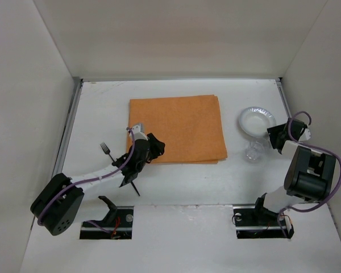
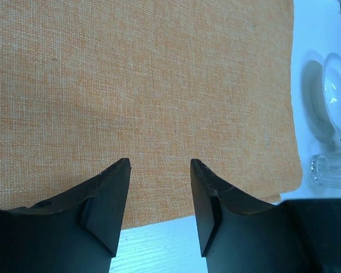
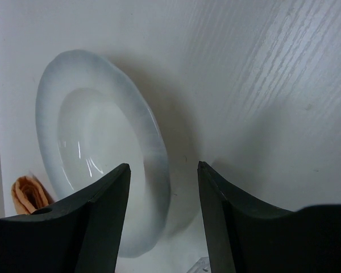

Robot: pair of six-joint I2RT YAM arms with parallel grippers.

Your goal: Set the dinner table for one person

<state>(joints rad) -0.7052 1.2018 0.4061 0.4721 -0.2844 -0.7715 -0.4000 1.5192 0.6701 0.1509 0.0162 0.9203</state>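
Now | left hand (image 2: 159,164) spread at mat (image 2: 159,85) edge | right hand (image 3: 163,166) spread above plate (image 3: 91,125)

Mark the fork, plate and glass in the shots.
fork (image 1: 105,149), top view, on the tines
plate (image 1: 254,121), top view, on the well
glass (image 1: 253,152), top view, on its middle

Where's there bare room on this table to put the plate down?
The orange mat is bare, save the left hand over its near-left corner; so is the table strip between mat and arm bases. Crowded: right of the mat, where plate, glass and right hand cluster; fork left of it.
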